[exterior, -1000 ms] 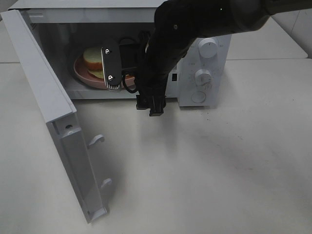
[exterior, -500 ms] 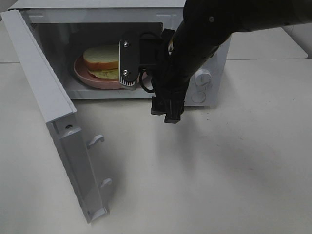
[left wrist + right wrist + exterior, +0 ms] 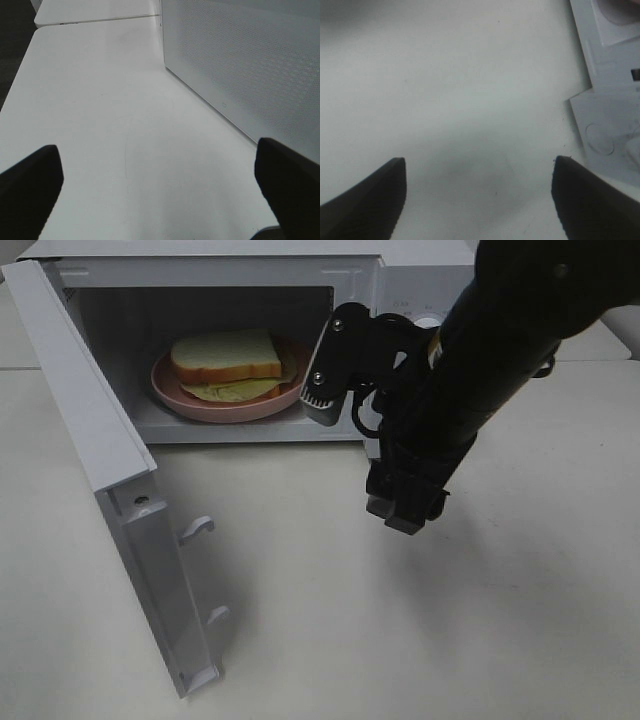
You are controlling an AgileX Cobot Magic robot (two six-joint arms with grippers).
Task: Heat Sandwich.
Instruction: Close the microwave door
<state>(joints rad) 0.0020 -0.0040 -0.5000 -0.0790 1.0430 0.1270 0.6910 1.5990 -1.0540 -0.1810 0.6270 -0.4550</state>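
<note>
Over the table [image 3: 420, 640] in front of the microwave [image 3: 405, 282], right gripper [image 3: 402, 512] hung pointing down, fingers spread apart with nothing between them, tabletop showing below in the wrist view. Left gripper [image 3: 160, 192] likewise stood wide and empty, low over the table beside a white dotted panel [image 3: 250, 65]. Further back, microwave door [image 3: 80, 410] stood swung open to the left, and the sandwich [image 3: 225, 355] lay on the pink plate [image 3: 200, 405] inside the cavity, clear of both grippers.
</note>
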